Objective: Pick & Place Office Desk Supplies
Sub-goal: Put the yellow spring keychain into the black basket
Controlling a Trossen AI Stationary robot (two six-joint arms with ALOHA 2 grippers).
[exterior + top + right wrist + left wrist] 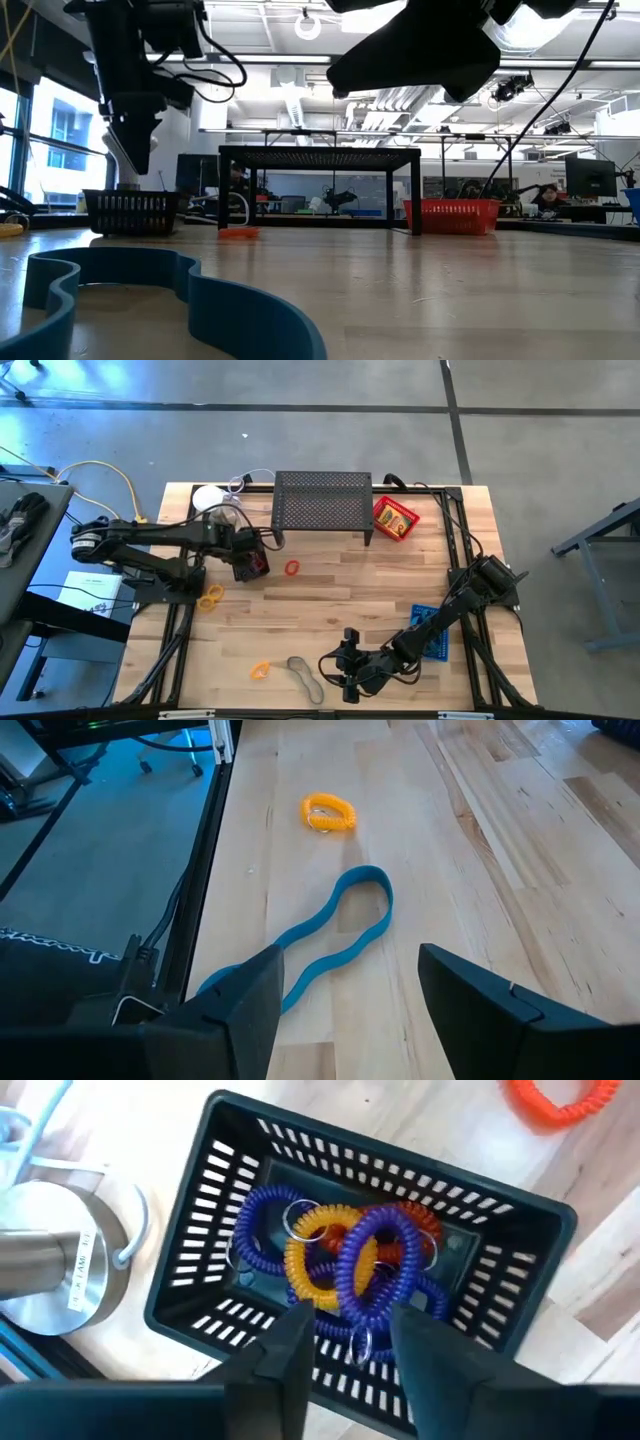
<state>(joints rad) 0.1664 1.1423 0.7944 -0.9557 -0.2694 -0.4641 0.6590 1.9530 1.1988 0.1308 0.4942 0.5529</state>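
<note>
My left gripper is open and hangs above a black mesh tray, as the low view also shows. Purple coil rings and orange coil rings lie piled in that tray. My right gripper is open, low over the table near its near edge. It points at a blue elongated loop lying flat just beyond its fingertips. An orange coil ring lies farther on.
An orange ring and a yellow ring lie loose on the wood. The black perforated stand sits at the far edge with a red tray beside it. A blue tray sits under my right arm. A round metal base stands next to the black tray.
</note>
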